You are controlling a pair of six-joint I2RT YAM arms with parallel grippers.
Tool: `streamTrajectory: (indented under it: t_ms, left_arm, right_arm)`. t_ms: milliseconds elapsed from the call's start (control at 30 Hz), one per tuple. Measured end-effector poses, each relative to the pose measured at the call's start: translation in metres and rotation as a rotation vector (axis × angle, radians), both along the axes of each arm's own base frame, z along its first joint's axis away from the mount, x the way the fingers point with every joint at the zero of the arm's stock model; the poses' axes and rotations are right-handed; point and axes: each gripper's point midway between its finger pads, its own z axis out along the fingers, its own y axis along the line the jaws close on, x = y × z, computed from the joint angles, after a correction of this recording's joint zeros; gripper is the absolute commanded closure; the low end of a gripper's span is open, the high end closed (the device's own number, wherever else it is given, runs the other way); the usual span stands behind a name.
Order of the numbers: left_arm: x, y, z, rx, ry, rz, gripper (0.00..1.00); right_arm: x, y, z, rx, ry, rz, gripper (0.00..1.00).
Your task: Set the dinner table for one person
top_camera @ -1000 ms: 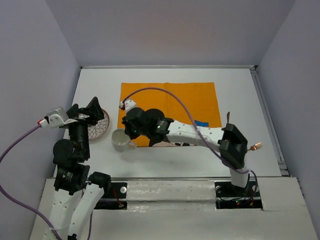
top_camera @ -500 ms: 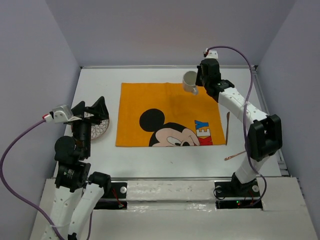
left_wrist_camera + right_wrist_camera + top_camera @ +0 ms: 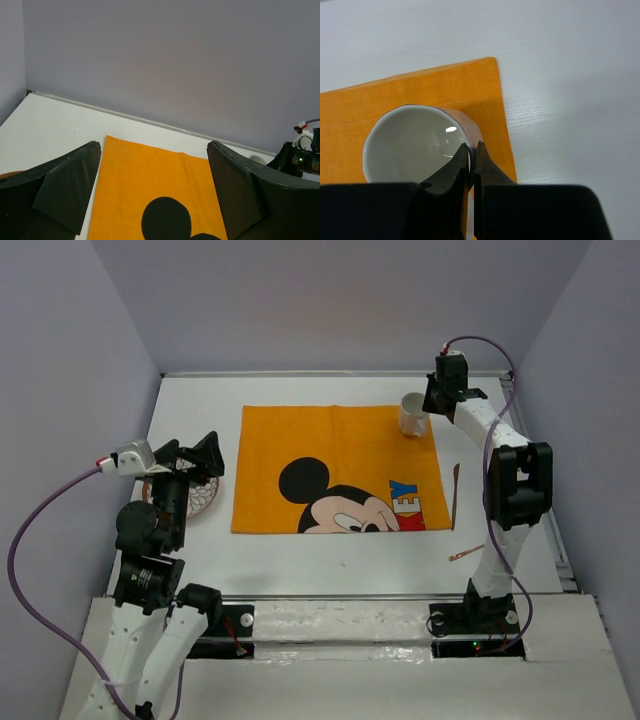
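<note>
near the dinner table [image 3: 330,570] far right corner, the right gripper [image 3: 472,152] pinches the white cup [image 3: 415,142] by its rim to seat it on the orange placemat [image 3: 330,440].

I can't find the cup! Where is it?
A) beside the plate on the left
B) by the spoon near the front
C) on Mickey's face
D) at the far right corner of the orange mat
D: the cup is at the far right corner of the mat, and the right arm's jaws are pinching its rim.
</note>
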Motion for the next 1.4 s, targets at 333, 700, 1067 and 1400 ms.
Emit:
streamTrajectory:
  t_ms: [333, 700, 1067, 1400]
  left_arm:
    - [0.001, -0.001, -0.001, 0.002, 0.005, -0.001, 0.01]
    - [0.001, 0.0, -0.001, 0.002, 0.005, 0.0, 0.01]
    - [0.001, 0.0, -0.001, 0.002, 0.006, 0.0, 0.01]
    - [-0.001, 0.004, 0.001, -0.005, -0.003, 0.022, 0.01]
  right_arm:
    - [0.014, -0.007, 0.006, 0.018, -0.023, -0.005, 1.0]
    - [0.024, -0.008, -0.008, 0.024, 0.01, -0.02, 0.64]
    - [0.028, 0.015, 0.04, 0.144, -0.081, 0.044, 0.37]
    - [-0.069, 0.241, 0.104, 0.48, -0.227, 0.499, 0.37]
